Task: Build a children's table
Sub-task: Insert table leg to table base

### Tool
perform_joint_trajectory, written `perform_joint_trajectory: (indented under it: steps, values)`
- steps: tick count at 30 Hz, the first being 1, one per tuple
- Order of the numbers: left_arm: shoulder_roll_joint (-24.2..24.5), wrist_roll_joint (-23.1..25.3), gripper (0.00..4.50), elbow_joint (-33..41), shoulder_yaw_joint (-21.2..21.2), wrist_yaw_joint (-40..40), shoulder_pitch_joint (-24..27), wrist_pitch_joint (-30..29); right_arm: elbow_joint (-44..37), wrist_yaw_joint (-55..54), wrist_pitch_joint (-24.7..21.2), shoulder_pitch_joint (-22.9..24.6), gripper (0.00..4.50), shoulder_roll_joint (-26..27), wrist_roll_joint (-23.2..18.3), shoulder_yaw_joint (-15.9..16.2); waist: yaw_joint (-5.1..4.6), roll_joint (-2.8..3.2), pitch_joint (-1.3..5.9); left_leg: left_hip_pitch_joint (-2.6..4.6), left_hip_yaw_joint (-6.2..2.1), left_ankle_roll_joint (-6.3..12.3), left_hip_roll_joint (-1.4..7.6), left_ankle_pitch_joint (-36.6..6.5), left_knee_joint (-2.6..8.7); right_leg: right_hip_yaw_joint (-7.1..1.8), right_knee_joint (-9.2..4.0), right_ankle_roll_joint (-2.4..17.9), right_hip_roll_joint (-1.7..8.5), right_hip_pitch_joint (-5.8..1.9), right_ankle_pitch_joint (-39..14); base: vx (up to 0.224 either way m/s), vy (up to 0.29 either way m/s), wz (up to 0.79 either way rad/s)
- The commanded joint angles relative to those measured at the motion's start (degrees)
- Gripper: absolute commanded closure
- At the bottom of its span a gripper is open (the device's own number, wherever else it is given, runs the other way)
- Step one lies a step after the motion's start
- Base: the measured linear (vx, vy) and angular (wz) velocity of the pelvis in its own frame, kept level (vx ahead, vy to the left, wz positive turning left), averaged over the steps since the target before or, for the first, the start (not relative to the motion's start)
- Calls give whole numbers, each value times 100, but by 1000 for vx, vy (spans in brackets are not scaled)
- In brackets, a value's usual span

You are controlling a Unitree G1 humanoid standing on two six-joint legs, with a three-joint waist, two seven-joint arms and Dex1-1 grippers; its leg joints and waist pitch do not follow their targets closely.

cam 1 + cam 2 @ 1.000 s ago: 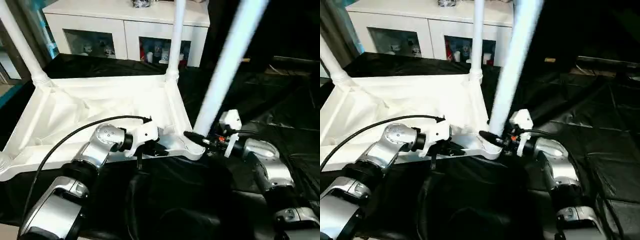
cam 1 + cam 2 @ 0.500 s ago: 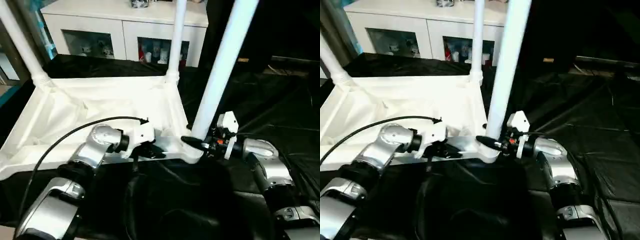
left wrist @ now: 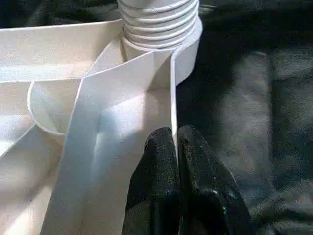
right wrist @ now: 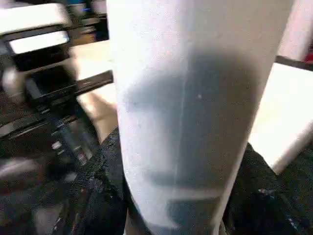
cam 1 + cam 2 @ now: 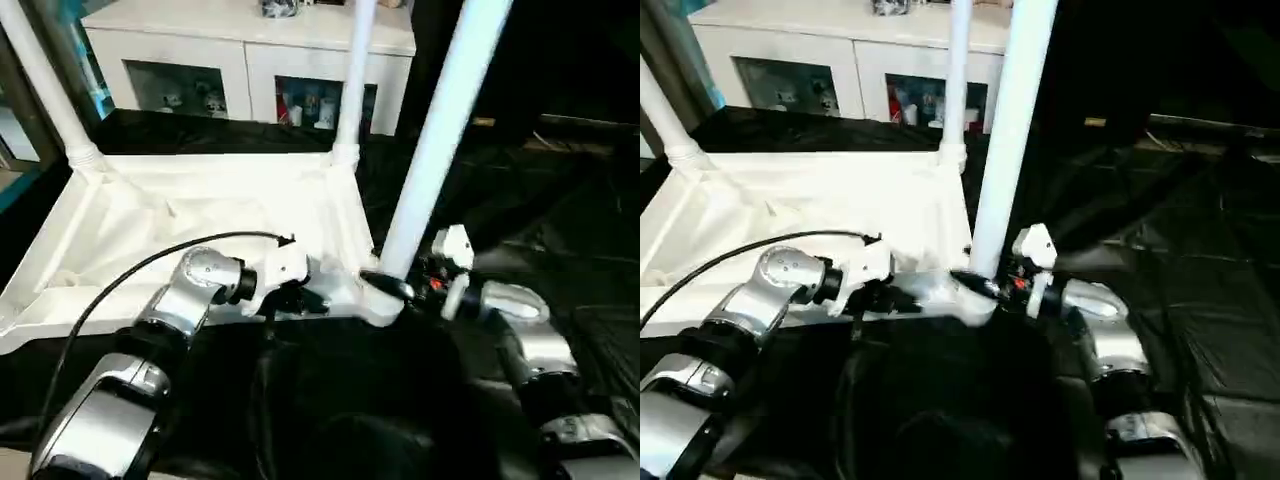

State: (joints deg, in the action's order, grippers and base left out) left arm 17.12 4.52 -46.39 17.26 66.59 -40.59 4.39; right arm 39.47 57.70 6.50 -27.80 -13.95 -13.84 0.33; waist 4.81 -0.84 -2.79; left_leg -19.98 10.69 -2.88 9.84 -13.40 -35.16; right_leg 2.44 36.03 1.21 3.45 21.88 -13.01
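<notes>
**Third leg going into the near right socket**

Nearest the robot, the left gripper (image 3: 173, 152) is pinching the thin near rim wall of the children's table (image 5: 200, 215), its two black fingers pressed together on either side of that wall, close to the near right corner. The table is lying upside down on the black-covered work table (image 5: 560, 230), ribbed underside facing up. Just right of that grip, the right gripper (image 5: 385, 285) is clasping the near right leg (image 5: 430, 150) low down, right above the corner socket (image 5: 375, 305), with a finger on each side of the tube at about half spread.

The leg is standing nearly upright, leaning slightly to the right, its ridged end (image 3: 159, 22) sitting at the socket. It looks like light, hollow plastic: stiff, smooth and likely slippery, so a hold low near the socket is probably giving the best control over tilt. The rim wall looks thin and may flex if squeezed or pulled hard; bracing close to the corner seems wisest.

Farther off, two more legs are already standing in the far sockets, one far left (image 5: 40, 85) and one far right (image 5: 352, 80). Beyond the work table, a white cabinet (image 5: 250, 60) is standing against the wall.
</notes>
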Motion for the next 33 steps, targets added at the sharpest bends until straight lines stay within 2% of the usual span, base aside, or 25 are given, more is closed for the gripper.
perform_joint_trajectory:
  steps: [1, 4, 7, 8, 10, 11, 14, 18, 22, 29, 30, 31, 32, 33]
  values:
    - [-151, 21, 450, -7, -195, -531, -385, -171, 693, -682, -230, 134, 259, 120, 287, 9, -28, 27, 222, 72, -190, 7, 448, -1231, 596, -342, -553, 1429, 631, -156, -1407, 0, 0, 0]
    - [-278, 60, 450, -151, -256, -893, -545, -387, 886, -1200, -257, -13, 259, 276, 285, -104, -33, 12, 228, 54, -197, -25, 442, -1170, 605, -342, -547, 1381, 630, -174, -1338, 0, 0, 0]
    - [-518, 200, 450, -387, -259, -1489, -784, -774, 1367, -2275, -312, -339, 259, 540, 392, -238, -74, 31, 246, 41, -180, -23, 428, -957, 589, -339, -506, 1482, 624, -160, -938, 0, 0, 0]
    - [-609, 240, 450, -490, -270, -1727, -861, -883, 1539, -2631, -314, -456, 259, 619, 437, -285, -79, 12, 258, 47, -179, -36, 411, -838, 577, -331, -496, 1501, 615, -179, -795, 0, 0, 0]
    - [-704, 264, 450, -602, -284, -1955, -937, -994, 1713, -2990, -316, -575, 259, 699, 467, -342, -69, 14, 269, 26, -165, 53, 392, -646, 549, -332, -481, 1541, 623, -211, -501, 0, 0, 0]
    - [-813, 322, 450, -722, -284, -2267, -1014, -1086, 1861, -3349, -346, -709, 259, 787, 465, -409, -76, 14, 300, 19, -157, 173, 388, -361, 531, -319, -431, 1593, 602, -235, 5, 0, 0, 0]
    - [-1038, 417, 450, -928, -282, -2828, -1145, -1279, 2095, -4036, -411, -977, 259, 974, 487, -508, -71, 32, 317, 22, -143, 306, 370, -90, 510, -301, -382, 1702, 577, -243, 607, 0, 0, 0]
    - [-1214, 466, 450, -1061, -287, -3151, -1233, -1358, 2265, -4468, -430, -1216, 259, 1179, 504, -563, -68, 40, 298, 21, -149, 349, 387, -346, 531, -291, -418, 1734, 592, -252, 376, 0, 0, 0]
    - [-1256, 474, 450, -1126, -297, -3246, -1282, -1334, 2365, -4570, -397, -1312, 259, 1289, 528, -576, -82, 33, 267, 46, -151, 202, 408, -753, 574, -301, -484, 1649, 599, -231, -187, 0, 0, 0]
    - [-1242, 462, 450, -1244, -312, -3315, -1338, -1277, 2541, -4634, -266, -1418, 259, 1340, 727, -457, -109, 24, 268, 33, -152, 196, 396, -705, 572, -303, -484, 1613, 599, -232, -197, 0, 0, 0]
    - [-1241, 458, 450, -1244, -315, -3318, -1338, -1277, 2541, -4582, -245, -1424, 224, 1345, 714, -462, -108, 23, 265, 28, -154, 221, 400, -694, 573, -308, -483, 1618, 606, -236, -174, 0, 0, 0]
    - [-1244, 457, 450, -1258, -319, -3322, -1340, -1259, 2535, -4523, -218, -1439, 224, 1351, 702, -481, -113, 10, 266, 27, -152, 233, 401, -690, 573, -307, -485, 1619, 606, -235, -175, 0, 0, 0]
    - [-1247, 457, 450, -1268, -322, -3324, -1340, -1245, 2533, -4493, -203, -1451, 189, 1354, 698, -494, -111, 17, 267, 25, -152, 252, 402, -668, 569, -307, -484, 1626, 608, -234, -155, 0, 0, 0]
    - [-1246, 451, 450, -1259, -326, -3308, -1329, -1210, 2515, -4426, -185, -1465, 187, 1354, 696, -492, -114, 18, 267, 22, -152, 263, 403, -670, 570, -306, -480, 1633, 605, -236, -143, 0, 0, 0]
